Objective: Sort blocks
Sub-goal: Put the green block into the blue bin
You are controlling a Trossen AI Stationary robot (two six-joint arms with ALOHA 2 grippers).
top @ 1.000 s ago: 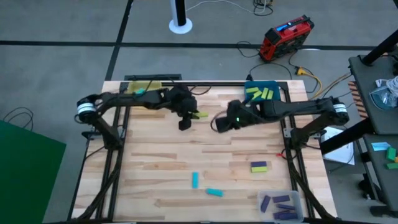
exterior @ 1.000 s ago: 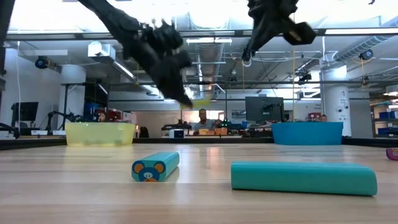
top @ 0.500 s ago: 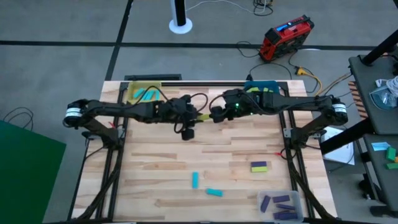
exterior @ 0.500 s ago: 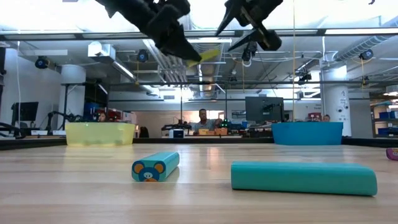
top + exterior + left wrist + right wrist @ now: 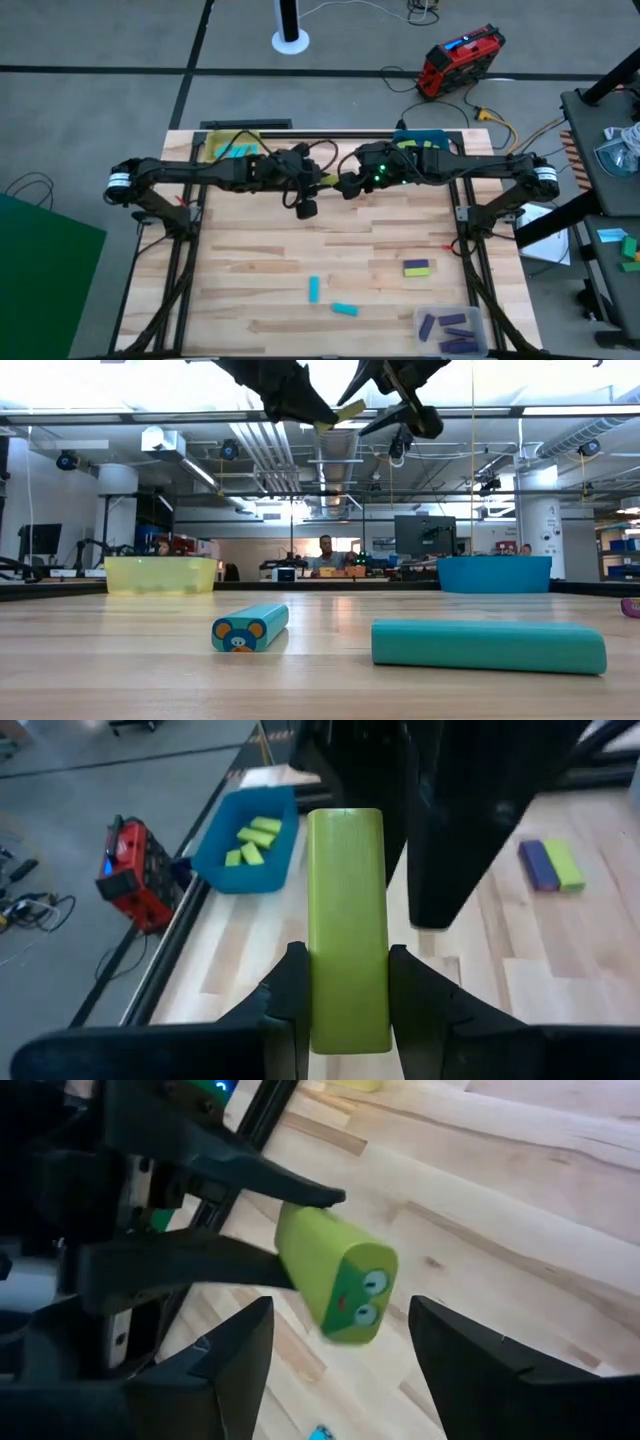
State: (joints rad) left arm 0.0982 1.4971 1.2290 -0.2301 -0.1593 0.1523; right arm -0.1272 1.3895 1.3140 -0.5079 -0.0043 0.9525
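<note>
High above the back middle of the table [image 5: 250, 270], the left gripper [image 5: 318, 184] clamps a yellow-green block [image 5: 347, 925] between its fingers [image 5: 290, 995], the bar's long axis running out past the fingertips toward the right arm. Its face-printed end [image 5: 358, 1298] points at the right gripper [image 5: 345, 186], which hangs just beside it with jaws spread wide, one on either side of that end, not touching. Two cyan blocks [image 5: 313, 290] lie on the table's front part.
</note>
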